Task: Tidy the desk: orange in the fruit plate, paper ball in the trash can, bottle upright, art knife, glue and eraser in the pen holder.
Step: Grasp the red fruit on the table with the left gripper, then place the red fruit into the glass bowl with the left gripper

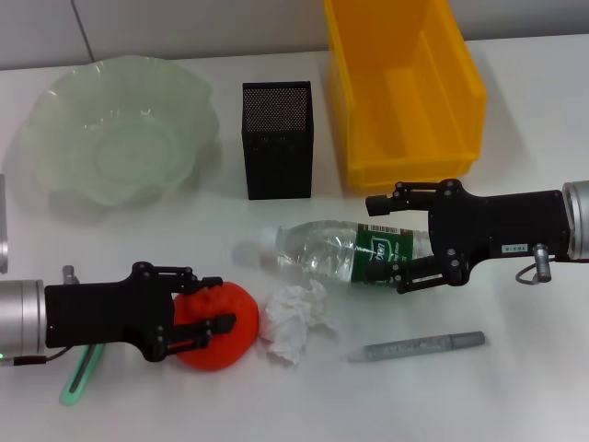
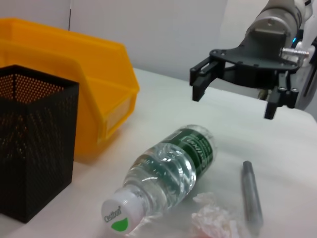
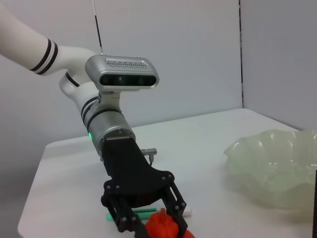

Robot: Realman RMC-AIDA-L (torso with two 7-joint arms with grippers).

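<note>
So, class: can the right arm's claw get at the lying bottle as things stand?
Probably yes. The right claw is open and already hovers above the label end of the bottle, with nothing between them. The paper ball lies beside the bottle, clear of the claw.

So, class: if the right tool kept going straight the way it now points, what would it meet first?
The lying water bottle: the open right tool already hovers above its base end.

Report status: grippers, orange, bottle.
Left gripper around orange, not lifted. Right gripper open over lying bottle. Paper ball beside orange; plate empty.
</note>
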